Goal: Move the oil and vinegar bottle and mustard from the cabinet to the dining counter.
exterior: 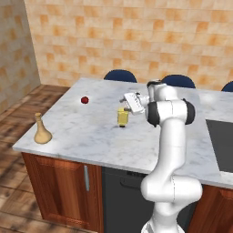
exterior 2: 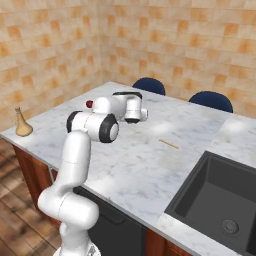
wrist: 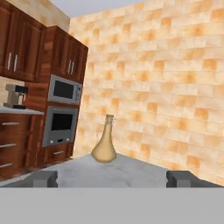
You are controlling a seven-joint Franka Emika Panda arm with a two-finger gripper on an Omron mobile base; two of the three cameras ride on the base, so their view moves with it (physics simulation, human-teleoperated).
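Observation:
The mustard [exterior: 123, 117] stands upright on the dining counter [exterior: 86, 132], a squat yellow container. My gripper [exterior: 124, 99] hovers just above it, open and empty. In the hand view the gripper [wrist: 113, 178] has its fingertips [wrist: 43, 178] wide apart with nothing between them. The hand looks level across the marble at the oil and vinegar bottle [wrist: 105, 146]. This tan flask [exterior: 42, 132] stands upright near the slab's left front corner [exterior 2: 22, 125], well apart from the gripper. Reddish-brown cabinet doors [wrist: 17, 43] with silver bar handles show far off in the hand view, shut.
A small red ball [exterior: 84, 99] lies on the counter behind the mustard. A thin tan stick [exterior 2: 168, 144] lies mid-slab. A dark sink [exterior 2: 220, 200] is sunk into the right end. Blue stools [exterior: 120, 75] line the far edge. A microwave and oven [wrist: 63, 111] stand across the room.

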